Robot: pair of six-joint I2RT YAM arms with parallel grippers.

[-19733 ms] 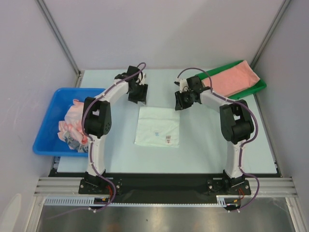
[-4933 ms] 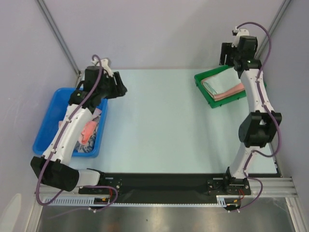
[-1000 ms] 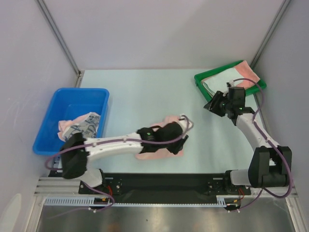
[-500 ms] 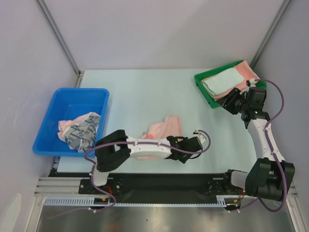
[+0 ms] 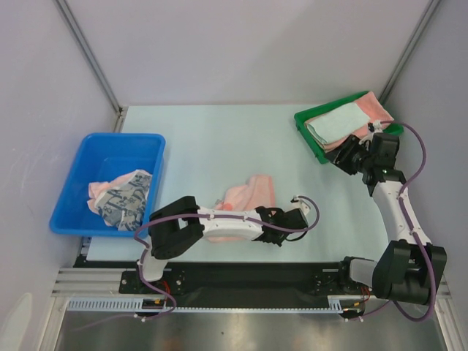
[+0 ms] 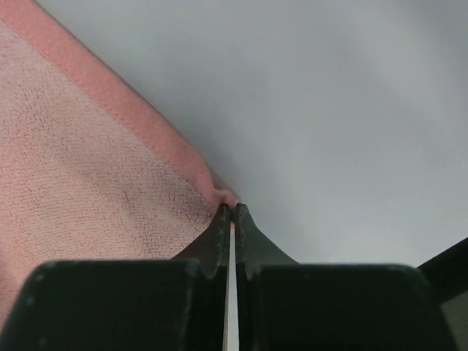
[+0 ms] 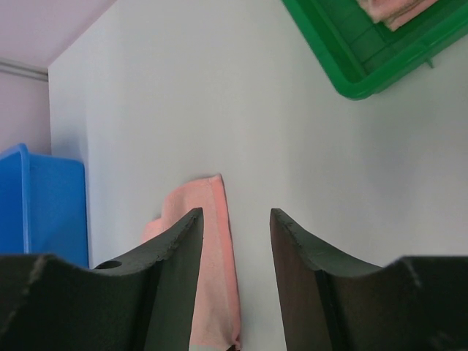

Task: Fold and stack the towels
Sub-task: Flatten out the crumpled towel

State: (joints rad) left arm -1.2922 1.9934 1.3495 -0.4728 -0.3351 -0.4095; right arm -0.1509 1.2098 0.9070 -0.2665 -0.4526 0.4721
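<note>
Nearest the bases, the left arm (image 5: pixel 219 218) is lying low along the front of the counter (image 5: pixel 219 139); its left pincer (image 6: pixel 229 208) is sitting with jaws pressed together on the very corner of the salmon-pink towel (image 6: pixel 88 161); a small pucker of cloth is showing right at the tips, so I am reading it as a pinch on that corner and not a miss. The towel itself is lying rumpled on the near middle of the counter, partly under the forearm.

It is looking soft, light and limp, a terry cloth that will be draping and trailing rather than holding any shape; lifted by one corner it will be hanging in a bunch. The thicker hem along the edge is offering the better purchase; I would be taking a second corner of the same edge with the other arm, since so shallow a nip could be slipping off.

Further back on the right, the right pincer (image 7: pixel 235 213) is hanging with jaws apart and nothing between them, just in front of the green tray (image 5: pixel 303 121).

Farther off, the blue bin (image 5: pixel 110 142) on the left is holding a crumpled patterned towel (image 5: pixel 123 201) against another pink towel (image 5: pixel 97 191); in the tray a mint-white towel (image 5: pixel 336 124) is resting folded on a folded pink towel (image 5: pixel 374 107).
</note>
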